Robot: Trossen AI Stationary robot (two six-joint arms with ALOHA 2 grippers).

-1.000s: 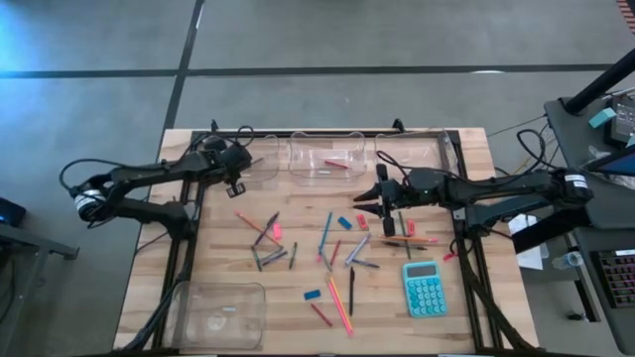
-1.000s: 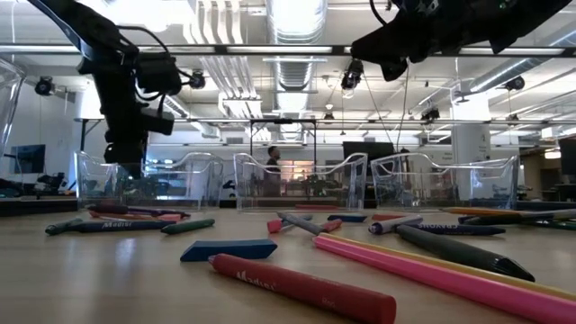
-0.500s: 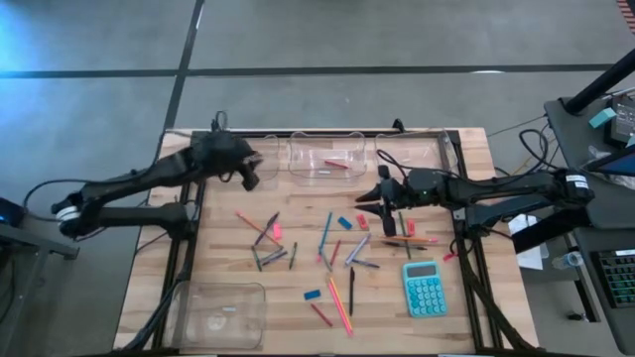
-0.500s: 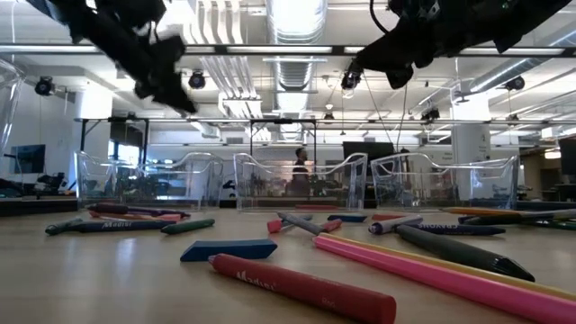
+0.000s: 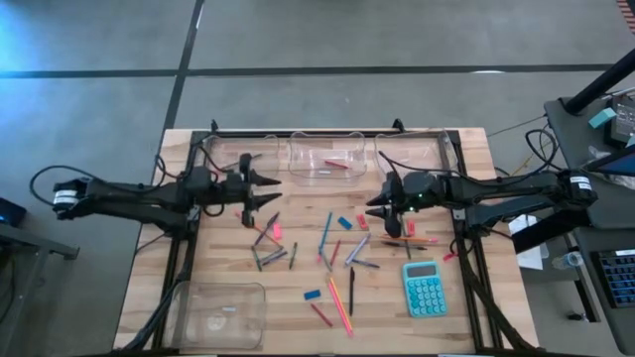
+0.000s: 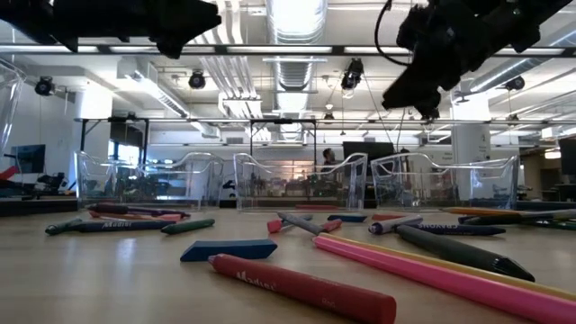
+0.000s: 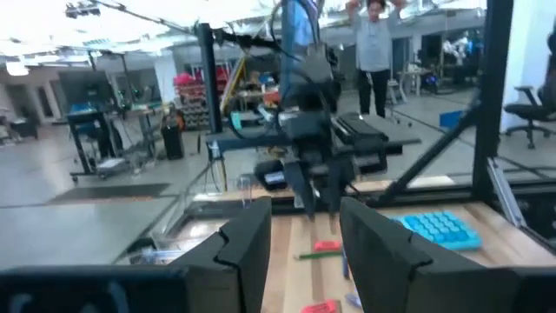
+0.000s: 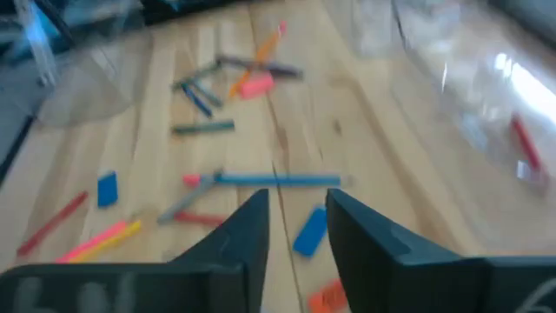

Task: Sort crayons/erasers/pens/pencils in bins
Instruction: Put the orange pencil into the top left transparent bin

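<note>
Crayons (image 5: 320, 315), pens (image 5: 351, 291), pencils (image 5: 340, 302) and small erasers (image 5: 344, 222) lie scattered flat on the middle of the wooden table. Three clear bins (image 5: 332, 157) stand along the far edge and a fourth bin (image 5: 218, 312) at the near left. A red stick (image 5: 337, 164) lies in the middle far bin. My left gripper (image 5: 270, 190) hovers open left of the scatter, pointing level toward the table's right edge, with nothing between its fingers (image 7: 248, 248). My right gripper (image 5: 381, 204) hovers open to the right of the scatter, slanting down over a blue eraser (image 8: 310, 231).
A teal calculator (image 5: 425, 288) lies at the near right. A dark frame rail (image 5: 189, 248) runs along the table's left side and another along the right (image 5: 466, 258). A person (image 7: 373, 43) stands in the room beyond the table.
My left gripper has left the far left bin, risen and swung toward the table's middle. It has tipped from pointing down to pointing level toward the right edge. My right gripper has tipped a little downward in place. Nothing on the table has moved.
</note>
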